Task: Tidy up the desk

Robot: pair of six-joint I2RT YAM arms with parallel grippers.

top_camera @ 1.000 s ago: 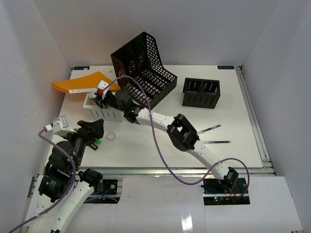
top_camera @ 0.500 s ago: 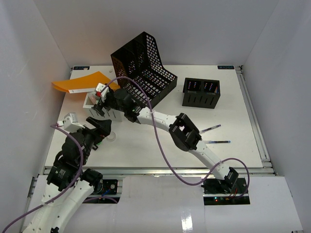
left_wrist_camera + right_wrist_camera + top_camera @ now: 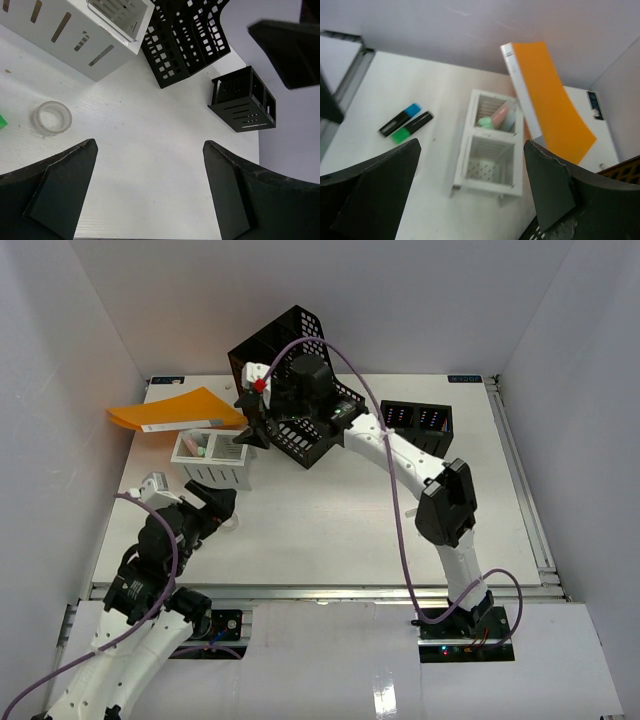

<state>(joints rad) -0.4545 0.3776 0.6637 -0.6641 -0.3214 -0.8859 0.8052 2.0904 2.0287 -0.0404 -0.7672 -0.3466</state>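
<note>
Swinging the right gripper (image 3: 246, 415), spread wide and empty like the left gripper (image 3: 149, 145), could topple the black rack (image 3: 185, 40) just beside it.

The top camera sits high above and behind the near edge, looking down and forward over the whole desk (image 3: 330, 530). The left wrist camera hangs over the near-left part, well above the surface. It faces forward and rightward, with organizer (image 3: 75, 30), rack (image 3: 185, 35) and box (image 3: 243, 100) ahead of it. The right wrist camera rides higher, by the rack (image 3: 285, 335), looking down and leftward at organizer (image 3: 490, 150), folder (image 3: 545, 100) and highlighters (image 3: 406, 125). All three views share the organizer (image 3: 212, 460). Top and left wrist also share rack and box (image 3: 414, 430). Top and right wrist share the folder (image 3: 170, 410).
</note>
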